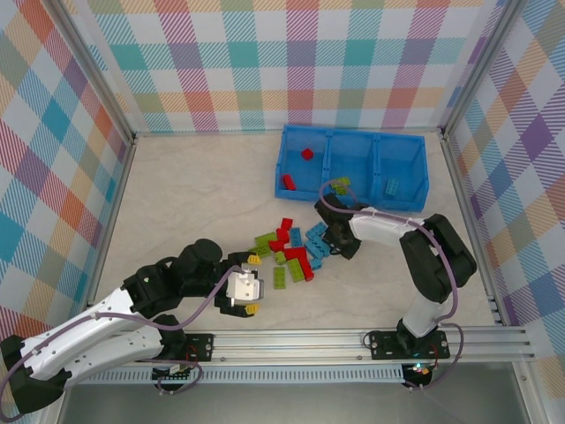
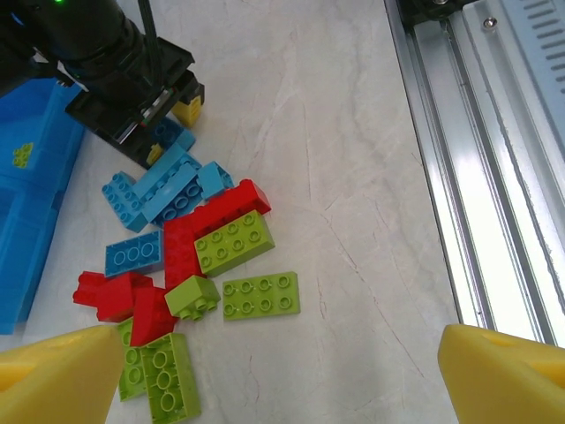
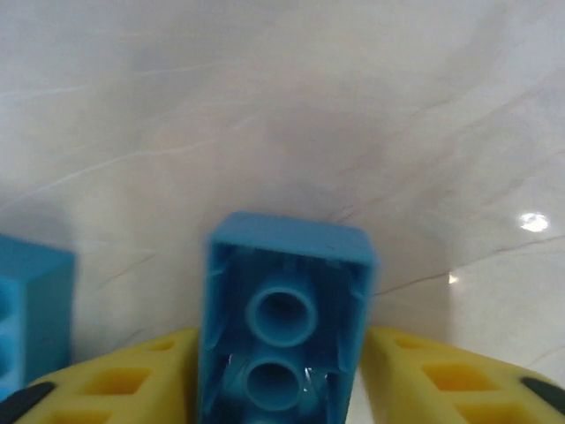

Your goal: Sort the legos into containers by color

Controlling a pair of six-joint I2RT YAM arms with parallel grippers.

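Loose red, lime green and light blue legos lie in a pile (image 1: 287, 252) at mid-table. The bright blue tray (image 1: 355, 132) stands behind it. Its left compartment holds two red bricks (image 1: 306, 154), the middle one a green brick (image 1: 340, 185) and the right one a blue brick (image 1: 391, 186). My right gripper (image 1: 327, 240) sits low at the pile's right edge, closing on a light blue brick (image 3: 284, 309) seen from its hollow underside. My left gripper (image 2: 278, 380) hovers open near the pile's front, a flat green plate (image 2: 260, 296) just ahead, nothing between its fingers (image 2: 57, 371).
An aluminium rail (image 1: 353, 340) runs along the near edge of the table. Checkered walls close in the left, back and right sides. Bare marble tabletop (image 1: 194, 194) spreads left of the pile and the tray.
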